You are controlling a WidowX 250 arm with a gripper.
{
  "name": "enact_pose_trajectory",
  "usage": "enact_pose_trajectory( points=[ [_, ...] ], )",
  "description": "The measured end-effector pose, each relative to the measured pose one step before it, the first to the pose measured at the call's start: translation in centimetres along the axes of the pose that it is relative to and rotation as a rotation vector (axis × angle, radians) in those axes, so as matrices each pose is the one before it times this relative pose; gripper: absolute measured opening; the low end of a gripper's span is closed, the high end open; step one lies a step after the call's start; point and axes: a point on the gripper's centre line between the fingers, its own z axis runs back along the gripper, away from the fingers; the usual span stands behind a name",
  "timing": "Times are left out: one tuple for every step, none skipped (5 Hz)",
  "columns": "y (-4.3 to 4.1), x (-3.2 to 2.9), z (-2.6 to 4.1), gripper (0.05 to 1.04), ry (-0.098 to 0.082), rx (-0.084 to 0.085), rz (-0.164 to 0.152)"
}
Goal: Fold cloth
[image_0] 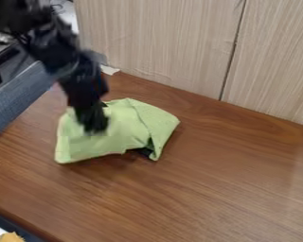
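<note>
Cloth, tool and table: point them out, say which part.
Cloth (120, 133), camera view: point on the middle of its green fabric.
Tool (96, 126), camera view: at its lower end.
Table (233, 186), camera view: on bare brown wood.

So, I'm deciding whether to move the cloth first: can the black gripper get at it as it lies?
Probably yes: the gripper is right at the picture-left part of the green cloth, and I see nothing blocking its way from above.

a brown wooden table (230, 189) meets pale wood-grain panels (160, 42) behind.
</note>
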Motion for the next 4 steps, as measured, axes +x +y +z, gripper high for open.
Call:
enact_pose_trajectory(
  points=[
    [3.226, 0.889, -0.702, 0.079, 0.0132, 0.0093, 0.0631],
    [2.744, 1.436, -1.921, 0.079, 0.0306, 0.0023, 0.0310],
    [2.094, 0.853, -2.966, 0.079, 0.0127, -0.0151, 0.0189],
    [1.324, -0.014, -2.480, 0.079, 0.0165, -0.0057, 0.0144]
  ],
)
